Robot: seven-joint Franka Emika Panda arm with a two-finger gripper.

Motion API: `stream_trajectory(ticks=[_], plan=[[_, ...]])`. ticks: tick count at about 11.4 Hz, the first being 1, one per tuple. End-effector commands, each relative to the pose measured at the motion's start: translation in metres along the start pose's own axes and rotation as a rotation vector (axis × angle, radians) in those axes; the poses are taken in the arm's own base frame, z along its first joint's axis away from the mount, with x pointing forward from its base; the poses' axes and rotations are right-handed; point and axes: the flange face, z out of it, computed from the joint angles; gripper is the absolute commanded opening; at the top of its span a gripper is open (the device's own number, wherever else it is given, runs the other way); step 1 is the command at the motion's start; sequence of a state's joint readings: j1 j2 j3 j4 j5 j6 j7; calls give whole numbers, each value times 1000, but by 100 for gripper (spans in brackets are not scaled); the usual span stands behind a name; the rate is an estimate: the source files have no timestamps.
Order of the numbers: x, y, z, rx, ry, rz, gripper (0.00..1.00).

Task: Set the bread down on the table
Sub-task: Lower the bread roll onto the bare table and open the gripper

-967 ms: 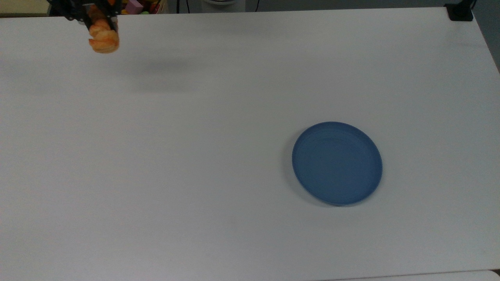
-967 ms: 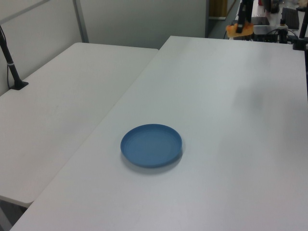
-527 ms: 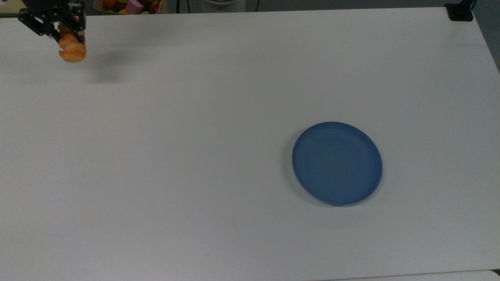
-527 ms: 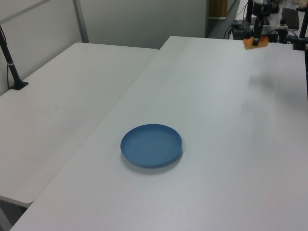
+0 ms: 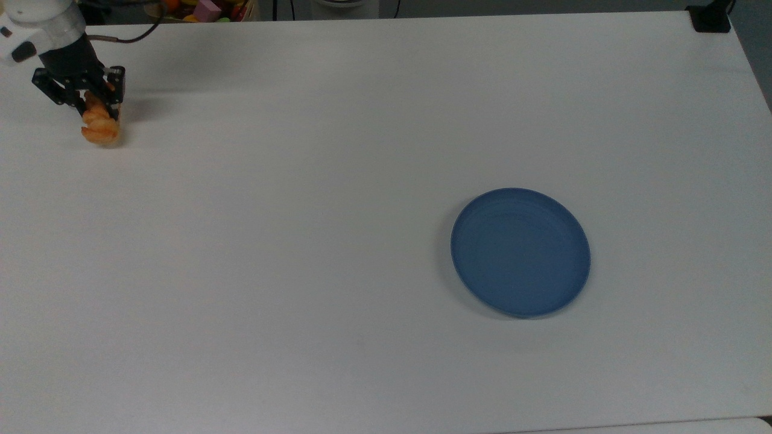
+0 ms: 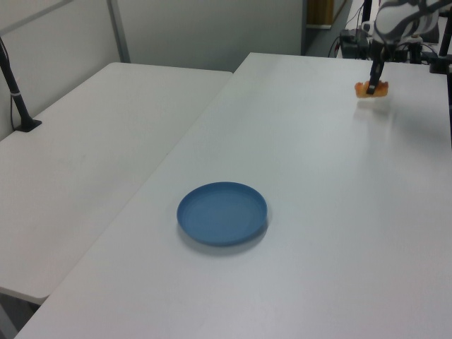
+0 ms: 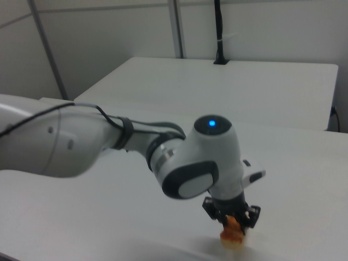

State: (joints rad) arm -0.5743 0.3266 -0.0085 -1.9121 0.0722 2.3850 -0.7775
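Holding the bread (image 5: 99,128) between its fingers (image 5: 114,81), closed on the roll's upper part, the gripper (image 5: 90,111) sits at the far left of the top view, near the counter's (image 5: 338,181) back edge. Bread hangs below the fingers with its lower end at or just above the counter; cannot tell if it touches. In the left view bread (image 6: 371,89) is at the far right end of the counter (image 6: 332,198), gripper (image 6: 374,81) above it. In the right view the arm (image 7: 196,163) points down, bread (image 7: 232,234) under the fingers (image 7: 251,215) close to the counter (image 7: 109,217). Blue plate (image 5: 520,252) lies well apart from the bread, toward the top view's right, flat on the counter; plate (image 6: 222,213) also in the left view, nothing on it. Coloured blocks (image 5: 208,9) sit past the counter's back edge in the top view
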Motion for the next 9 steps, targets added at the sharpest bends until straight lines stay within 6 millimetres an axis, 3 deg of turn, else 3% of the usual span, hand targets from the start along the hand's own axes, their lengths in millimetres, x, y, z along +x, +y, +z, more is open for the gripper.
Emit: stream_trajectory(ticks=[1, 3, 5, 6, 7, 9], plan=[[-12, 8, 19, -23, 19, 12, 47], [-13, 8, 25, -18, 13, 11, 48], [-13, 10, 18, -15, 14, 42, 91], [-10, 11, 10, -22, 26, 70, 100], [-5, 9, -3, -24, 33, 103, 100], [20, -2, -54, 1, 28, 188, 100]])
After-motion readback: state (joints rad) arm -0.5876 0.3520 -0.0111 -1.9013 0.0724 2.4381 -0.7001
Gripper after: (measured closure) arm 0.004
